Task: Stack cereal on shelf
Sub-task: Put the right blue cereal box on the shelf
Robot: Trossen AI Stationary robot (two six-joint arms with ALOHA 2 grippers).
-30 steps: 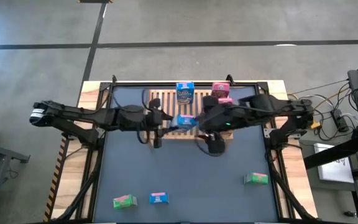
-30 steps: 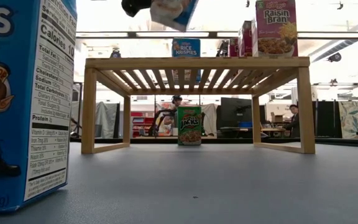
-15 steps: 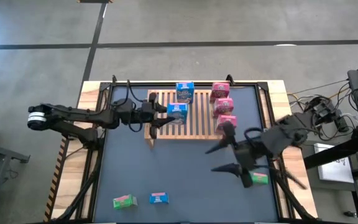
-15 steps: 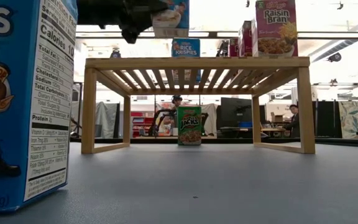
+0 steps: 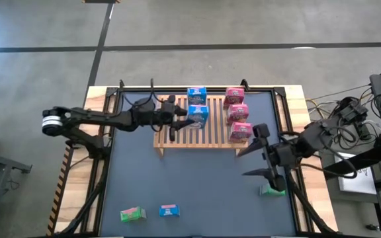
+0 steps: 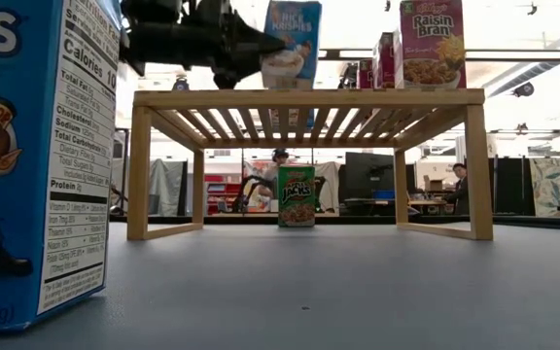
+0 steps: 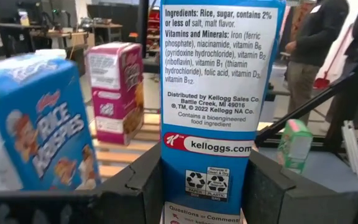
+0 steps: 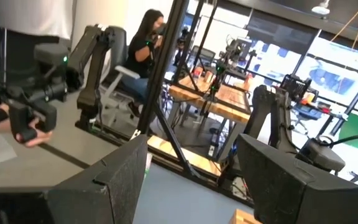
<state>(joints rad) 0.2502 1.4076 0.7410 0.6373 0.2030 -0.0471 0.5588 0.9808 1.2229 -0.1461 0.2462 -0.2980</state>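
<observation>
Two tools are in play around the shelf (image 5: pixel 200 125). The left tool (image 5: pixel 189 118) reaches over the shelf's slatted top and is clamped on a blue cereal box (image 5: pixel 198 114), its fingers pressed against the box's two sides; the box stands upright at the shelf top, just in front of a second blue box (image 5: pixel 196 96) that stands at the shelf's far edge. Three pink boxes (image 5: pixel 237 113) stand in a row along the shelf's right end. The right tool (image 5: pixel 262 153) hangs off the shelf's right front corner with its fingers spread wide and nothing between them; a green box (image 5: pixel 272 191) lies on the desk (image 5: pixel 197 185) near it, farther from the shelf. Well in front of the shelf, near the desk's front edge, lie another green box (image 5: pixel 132 213) and a blue box (image 5: pixel 169 211).

The left wrist view shows the held box's printed ingredients panel filling the gap between the dark fingers (image 7: pixel 135 186), which the high view cannot resolve. The low view shows a third green box (image 6: pixel 297 197) standing beyond the shelf, seen between its legs, not seen from above
</observation>
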